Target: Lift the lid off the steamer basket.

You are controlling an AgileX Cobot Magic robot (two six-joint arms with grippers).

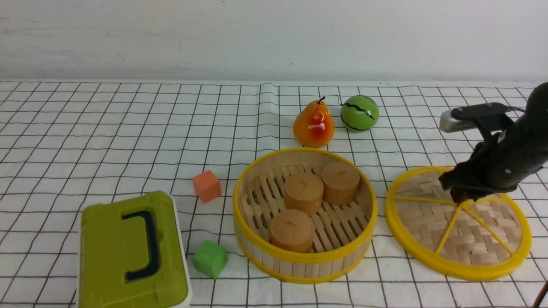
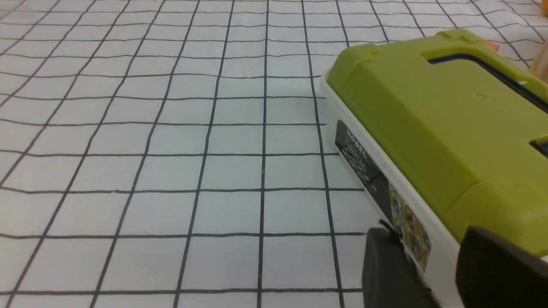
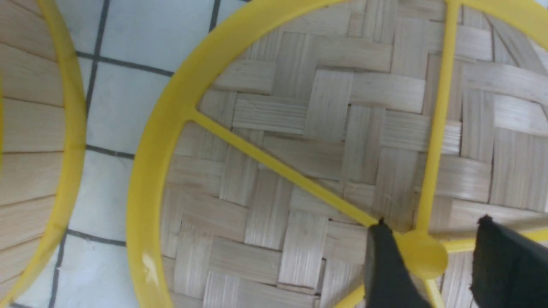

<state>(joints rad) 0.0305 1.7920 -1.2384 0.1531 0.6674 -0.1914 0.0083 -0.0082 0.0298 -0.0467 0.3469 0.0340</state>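
Currently, you should find the workspace in the following condition:

- Tabletop (image 1: pixel 107 128): it is covered by a white cloth with a black grid and carries every item listed below.
- Steamer basket (image 1: pixel 299 267): it stands uncovered toward the near edge, a little to the right of the middle. Its slatted floor is open to view.
- Lid (image 1: pixel 471 239): it lies flat on the cloth near the right edge, just beside the steamer basket. A strip of cloth shows between the two rims, so they do not touch.
- Olive-green box (image 1: pixel 111 256): it sits at the near edge on the side of the near-left corner, with its dark handle facing up.
- Right gripper (image 3: pixel 432 226): it is lowered over the middle of the lid. Its fingers (image 3: pixel 385 265) are apart and straddle the centre knob (image 3: pixel 421 254). One finger is against the knob and a gap shows at the other, so nothing is clamped.
- Left gripper (image 2: pixel 426 233): it is seen only in the left wrist view, close to the side wall of the olive-green box. Its fingers are apart and hold nothing.
- Pear (image 1: pixel 314 124): it stands upright behind the steamer basket, on the far-edge side.
- Green ball (image 1: pixel 359 113): it has dark stripes and sits just beside the pear, on the side of the right edge.
- Three tan cylinders (image 1: pixel 303 192): they stand upright on the floor of the steamer basket, close together.
- Orange cube (image 1: pixel 206 186): it rests between the olive-green box and the steamer basket.
- Green cube (image 1: pixel 209 259): it rests in the same gap, closer to the near edge.
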